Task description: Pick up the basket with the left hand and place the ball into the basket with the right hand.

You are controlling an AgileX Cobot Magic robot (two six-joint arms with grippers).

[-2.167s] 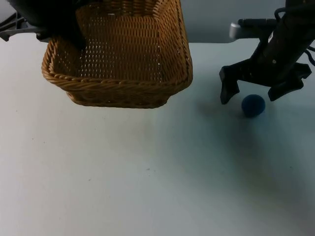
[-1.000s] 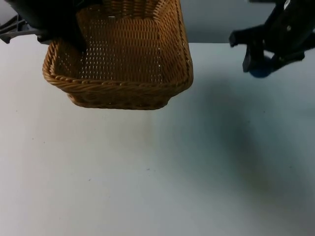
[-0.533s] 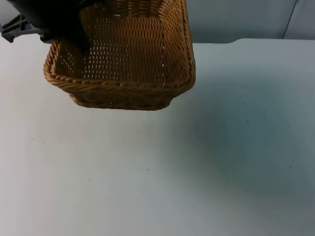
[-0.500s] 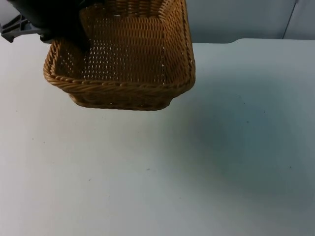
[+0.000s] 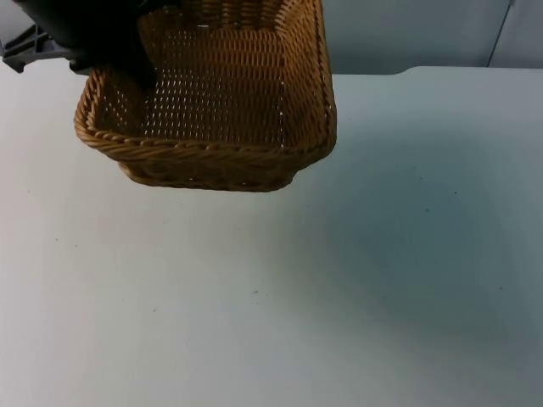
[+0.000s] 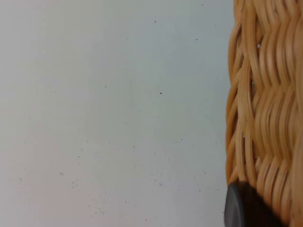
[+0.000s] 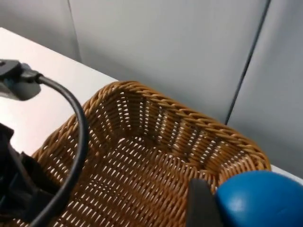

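Note:
The woven wicker basket [image 5: 212, 102] hangs above the table at the back left, and my left gripper [image 5: 127, 64] is shut on its left rim. In the left wrist view the basket's weave [image 6: 265, 109] sits right beside a black fingertip [image 6: 240, 208], above the white table. The blue ball [image 7: 260, 198] is in my right gripper [image 7: 236, 213], which is shut on it, with one black finger [image 7: 201, 203] beside the ball. That gripper is raised, just outside the basket's [image 7: 142, 161] near corner and looking down into it. The basket's inside holds nothing.
The white table top [image 5: 339, 280] spreads in front of and to the right of the basket. The grey partition wall [image 5: 407, 34] closes off the back. My left arm [image 5: 76, 25] covers the basket's back left corner.
My right gripper took the ball off the table at the right, lifted it and left the top view upward. The basket has hardly moved.

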